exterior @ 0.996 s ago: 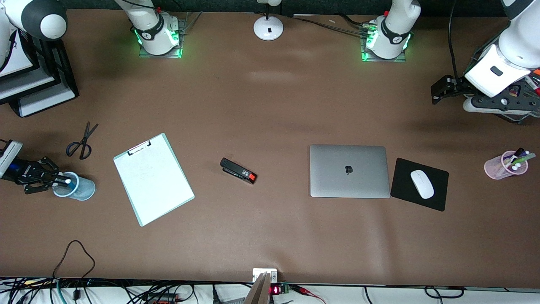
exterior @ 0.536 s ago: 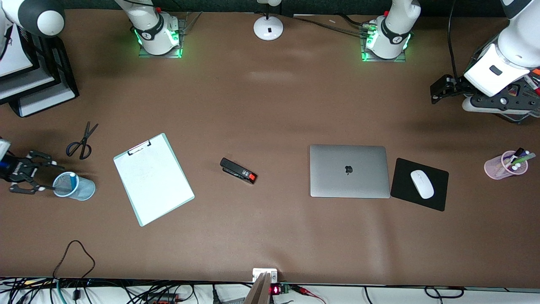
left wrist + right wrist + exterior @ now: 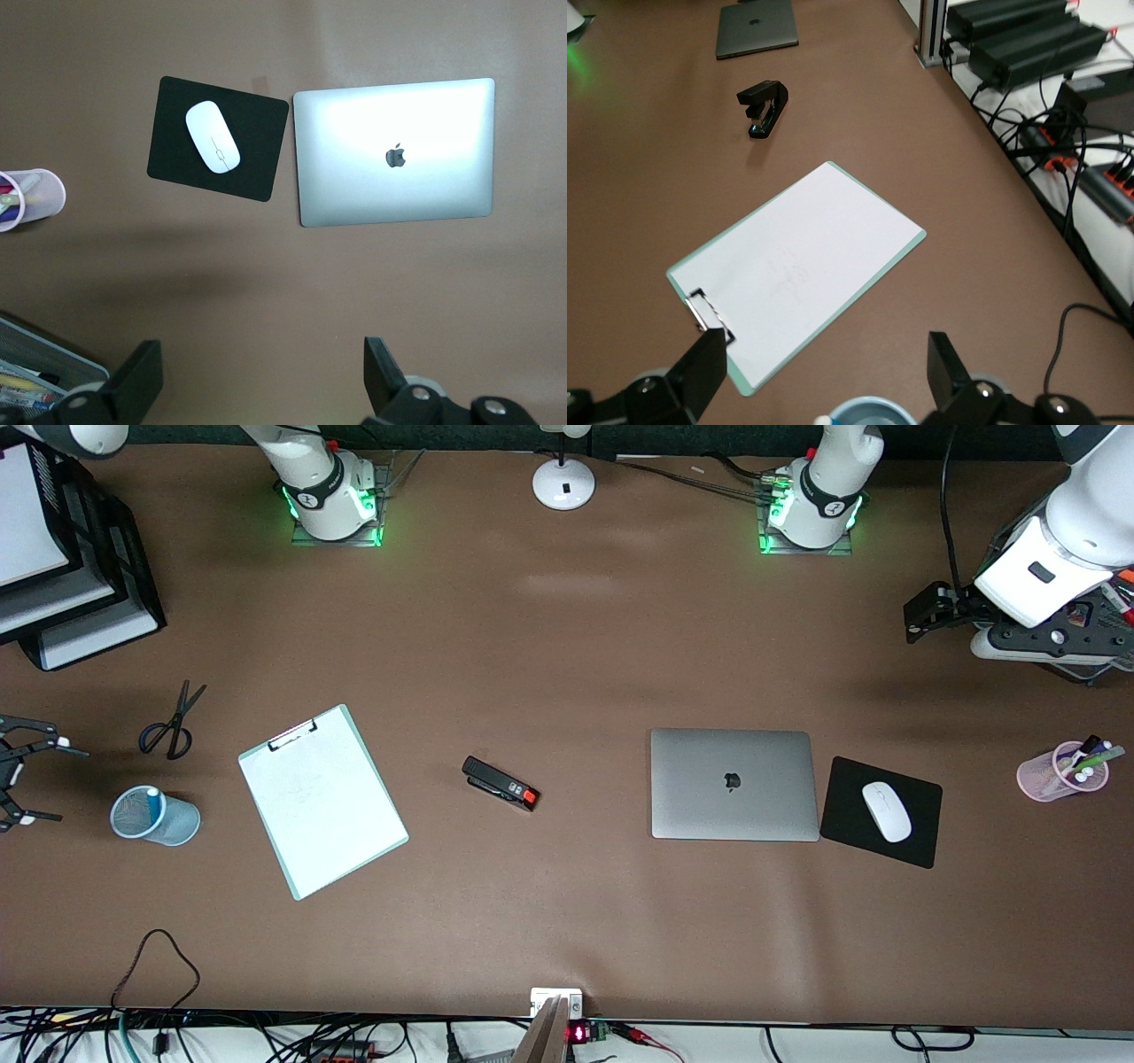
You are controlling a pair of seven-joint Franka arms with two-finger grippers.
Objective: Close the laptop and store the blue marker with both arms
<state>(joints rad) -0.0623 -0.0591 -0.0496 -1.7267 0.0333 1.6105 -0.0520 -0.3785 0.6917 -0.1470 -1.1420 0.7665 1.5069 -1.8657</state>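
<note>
Laptop (image 3: pixel 732 784) lay closed on desk (image 3: pixel 567 921), blue marker (image 3: pixel 151 800) stood in blue cup (image 3: pixel 156 816); right hand (image 3: pixel 16 772) beside cup and left hand (image 3: pixel 257 376), above desk, both spread apart, empty.

Blue marker (image 3: pixel 152 801) in mesh cup (image 3: pixel 164 822) beside clipboard (image 3: pixel 322 801); closed laptop (image 3: pixel 732 783) just beside mouse pad (image 3: pixel 921 828).

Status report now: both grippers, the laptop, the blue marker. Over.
Right gripper open, beside blue mesh cup. Left gripper open, waiting at its table end. Laptop closed. Blue marker standing in the cup. Nothing in the way.
</note>
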